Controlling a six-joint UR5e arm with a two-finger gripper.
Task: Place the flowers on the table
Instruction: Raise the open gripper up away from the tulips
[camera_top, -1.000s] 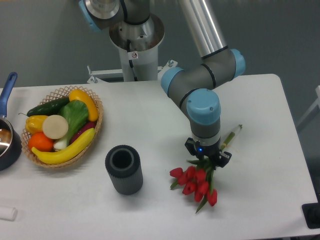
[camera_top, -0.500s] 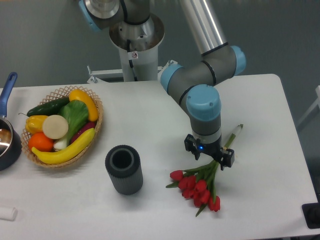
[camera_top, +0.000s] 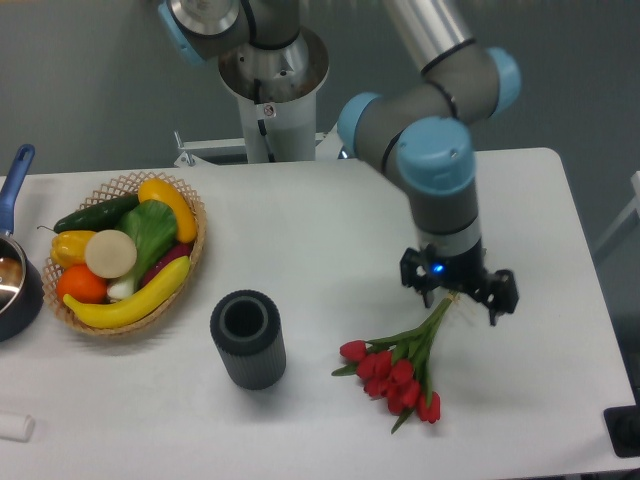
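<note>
Flowers (camera_top: 392, 372): laid flat on table (camera_top: 320, 220), blooms toward the front edge.
Gripper (camera_top: 458, 296): spread, above the stem ends.

Arm: one, grey tube links with pale blue joint caps, mounted on a round silver-white pedestal at the far centre. Upper link runs from the top edge down toward the right; elbow cluster sits far right of centre. Wrist: tilted, blue cap uppermost, grey and silver body pointing down at a slant. Tool (camera_top: 460, 292): black, two fingers, carried at the lower end of the wrist, small blue light lit on its near face. Fingers (camera_top: 499, 296) spread apart to left and right, nothing between them
</note>
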